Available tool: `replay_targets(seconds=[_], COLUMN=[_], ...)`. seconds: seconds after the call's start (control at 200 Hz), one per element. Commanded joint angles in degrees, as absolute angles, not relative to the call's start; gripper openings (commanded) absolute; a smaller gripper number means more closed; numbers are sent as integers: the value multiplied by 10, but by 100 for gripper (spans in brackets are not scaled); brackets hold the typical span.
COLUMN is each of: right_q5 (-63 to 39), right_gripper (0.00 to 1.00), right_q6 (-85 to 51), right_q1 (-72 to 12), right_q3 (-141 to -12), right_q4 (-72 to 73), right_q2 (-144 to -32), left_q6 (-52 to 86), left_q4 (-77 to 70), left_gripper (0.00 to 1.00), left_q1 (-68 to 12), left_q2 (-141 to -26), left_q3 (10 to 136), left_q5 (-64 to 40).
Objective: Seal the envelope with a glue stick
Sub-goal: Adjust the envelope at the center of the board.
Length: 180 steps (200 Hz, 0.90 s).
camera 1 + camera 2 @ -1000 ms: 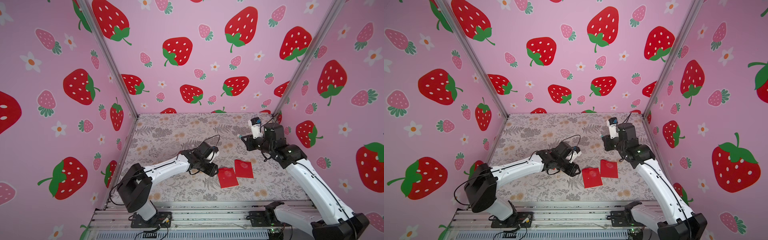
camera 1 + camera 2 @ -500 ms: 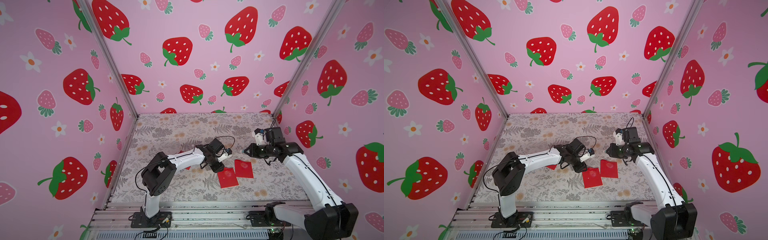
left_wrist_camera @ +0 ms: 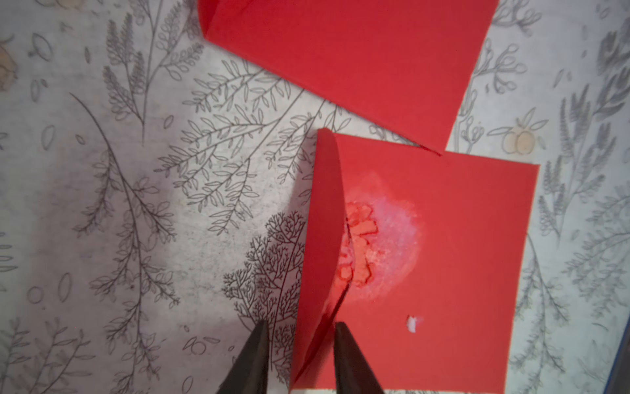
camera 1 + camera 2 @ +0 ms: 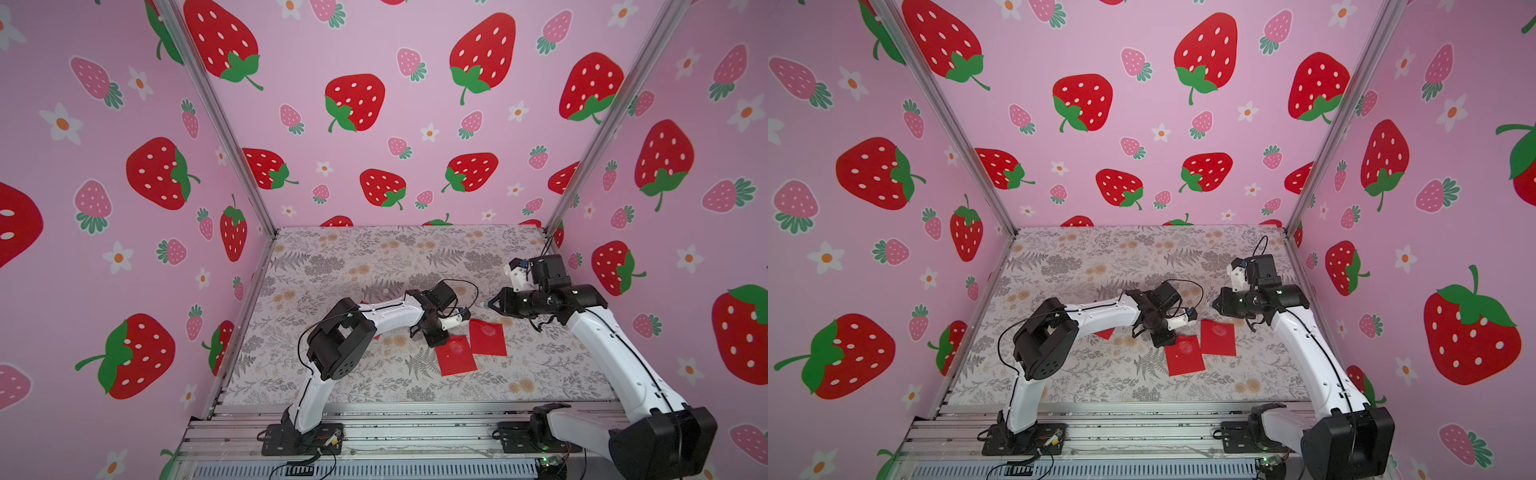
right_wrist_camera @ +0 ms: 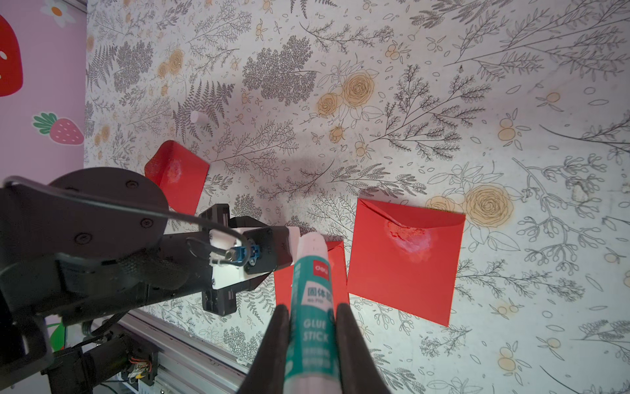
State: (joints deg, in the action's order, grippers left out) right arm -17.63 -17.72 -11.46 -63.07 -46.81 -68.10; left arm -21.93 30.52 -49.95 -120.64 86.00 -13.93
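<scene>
Two red envelopes lie side by side in both top views, one nearer and one further right. My left gripper is down at the nearer envelope's corner. Its jaws are open and straddle the raised flap, with a gap still showing. A whitish glue smear marks the envelope beside the flap. My right gripper is shut on the glue stick, which is white with a teal label and uncapped. It hovers behind the envelopes, tip pointing at the left gripper.
A third red envelope lies partly under the left arm. A small white cap lies further back on the floral table cover. Pink strawberry walls enclose three sides. Aluminium rails run along the front edge.
The left arm has reached right to the nearer envelope and its jaws have narrowed around the flap. The right arm has lowered the glue stick.
</scene>
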Motion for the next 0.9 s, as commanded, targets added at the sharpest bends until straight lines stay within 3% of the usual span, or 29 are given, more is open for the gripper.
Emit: replay_targets(seconds=[0.0,0.17,0.475,0.895], right_q5=[-156,-120,-106,-78], right_gripper=[0,0,0,0], right_q6=[-186,-199,-239,-276], right_q1=[-113,-115,-148,-296], right_q3=[-629,-646,-654,-661], right_q4=[-487,-516,-553,-582], right_q2=[-669,-671,-695,-765], left_q6=[-229,-216,-70,198], left_q4=[323,317,250,88], left_gripper=[24,7,7,2], left_q1=[-502,-503,-503,-518], left_q2=[-1209,-1190,-1086,-961], left_q3=[865,837,692,486], left_q5=[-132,-135,-149,-161])
